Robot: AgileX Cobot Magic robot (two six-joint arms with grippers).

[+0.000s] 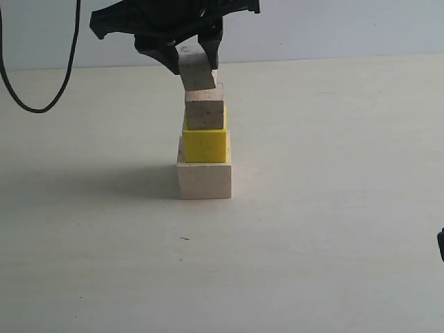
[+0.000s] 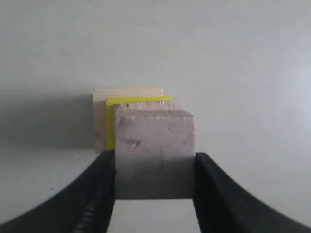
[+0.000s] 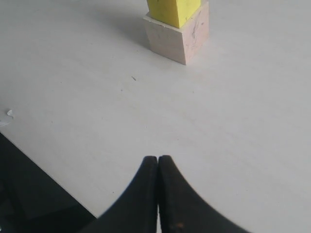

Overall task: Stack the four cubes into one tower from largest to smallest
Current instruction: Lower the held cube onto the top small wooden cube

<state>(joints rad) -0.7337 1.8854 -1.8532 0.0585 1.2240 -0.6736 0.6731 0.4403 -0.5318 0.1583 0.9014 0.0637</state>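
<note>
**Grey cube clamped above a three-cube tower**

Little stands around the tower. A black cable (image 1: 69, 55) hangs in a loop at the upper left of the exterior view, well apart from the cubes. A tiny dark mark (image 1: 184, 238) lies on the worktop (image 1: 333, 229) below the tower in that view. A dark sliver shows at the right edge, and what it is cannot be told. Nothing stands between the cubes and the camera.

The tower sits a little left of centre. The large cube (image 1: 204, 180) rests on the worktop, the yellow cube (image 1: 205, 144) on it, and the small cube (image 1: 205, 111) on the yellow one. The three are not quite flush – the left wrist view shows their edges stepped to one side.

At the top centre of the frame the left hand (image 1: 194, 64) comes down from above, clenched on the grey cube (image 1: 198, 75). Its black fingers (image 2: 97, 194) press the cube's two opposite sides. The grey cube is tilted, with its lower edge at the top of the small cube. Whether it touches there or hangs just clear cannot be told.

The right hand (image 3: 158, 162) is apart from the tower, high over bare worktop. Its fingers are pressed together with nothing between them, and its camera looks toward the large and yellow cubes.

The worktop is pale, matte and nearly white. The tower's soft shadow falls to the left, and a plain light wall (image 1: 333, 28) runs behind. In the right wrist view a white speck (image 3: 8, 112) lies near the worktop's edge, and beyond that edge all is dark.
</note>
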